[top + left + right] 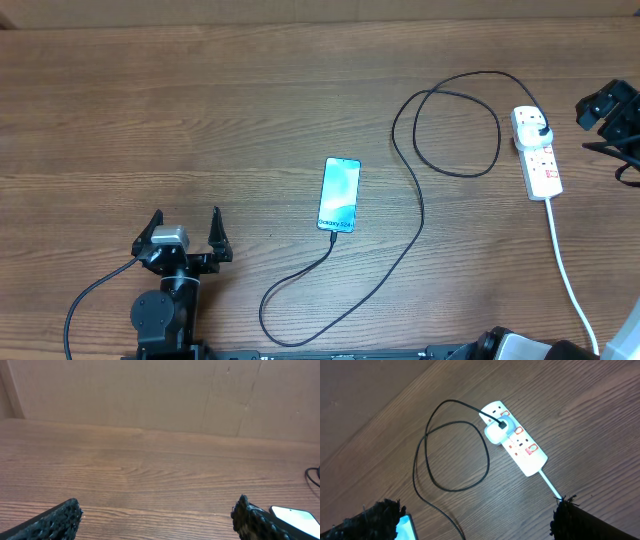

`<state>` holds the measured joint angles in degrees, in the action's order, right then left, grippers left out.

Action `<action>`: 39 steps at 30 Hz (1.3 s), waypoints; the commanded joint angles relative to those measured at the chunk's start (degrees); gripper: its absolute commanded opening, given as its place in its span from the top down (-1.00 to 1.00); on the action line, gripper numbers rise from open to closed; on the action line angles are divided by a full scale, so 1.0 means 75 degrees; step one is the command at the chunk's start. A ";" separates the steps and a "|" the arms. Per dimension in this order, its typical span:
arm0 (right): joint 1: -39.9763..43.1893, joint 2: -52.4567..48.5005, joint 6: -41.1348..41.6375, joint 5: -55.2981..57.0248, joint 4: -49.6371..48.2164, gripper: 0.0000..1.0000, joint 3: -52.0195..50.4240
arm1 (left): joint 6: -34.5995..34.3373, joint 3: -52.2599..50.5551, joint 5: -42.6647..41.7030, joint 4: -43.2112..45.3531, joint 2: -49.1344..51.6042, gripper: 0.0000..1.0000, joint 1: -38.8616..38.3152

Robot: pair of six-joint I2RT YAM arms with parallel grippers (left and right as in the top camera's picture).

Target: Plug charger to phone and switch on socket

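- left pincer [186, 218]: we see it wide open and holding nothing, low at the near-left of the bench [150, 100], well apart from the phone.
- right pincer [475, 510]: also wide open and empty, hanging above the far-right side, near the socket.
- phone [339, 195]: lies flat mid-bench, face up, screen lit cyan.
- charger [420, 215]: thin black cable. one end meets the phone's near short edge, and we can't tell if it's fully in. it curls toward the near edge, runs up right and loops just beside the socket.
- socket [537, 152]: white strip at right, with the charger's plug sitting in its middle outlet. its white lead [570, 280] trails to the near edge.
- red switches [532, 450]: we can't tell on or off.
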<state>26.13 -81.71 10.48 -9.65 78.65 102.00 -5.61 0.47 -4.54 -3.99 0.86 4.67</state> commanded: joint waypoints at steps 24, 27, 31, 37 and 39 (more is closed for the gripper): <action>-0.0699 0.0664 0.0029 -0.0125 -0.0848 -1.00 -0.0058 | 0.0003 -0.0026 -0.0114 -0.0009 -0.0087 -0.99 0.0076; -0.1157 0.0868 0.0026 -0.0122 -0.1373 -1.00 -0.0309 | 0.0003 -0.0026 -0.0117 -0.0009 -0.0087 -0.99 0.0076; -0.1909 0.1274 0.0023 -0.0117 -0.2530 -1.00 -0.1093 | 0.0006 -0.0026 -0.0114 -0.0009 -0.0087 -0.99 0.0076; -0.2556 0.2116 0.0026 -0.0119 -0.4500 -1.00 -0.3008 | 0.0003 -0.0026 -0.0114 -0.0009 -0.0087 -0.99 0.0076; -0.2678 0.2448 0.0029 -0.0119 -0.5094 -1.00 -0.3730 | 0.0003 -0.0026 -0.0114 -0.0009 -0.0087 -0.99 0.0076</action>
<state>7.38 -67.24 10.50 -10.39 43.97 80.40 -5.61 0.47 -4.54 -3.99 0.86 4.64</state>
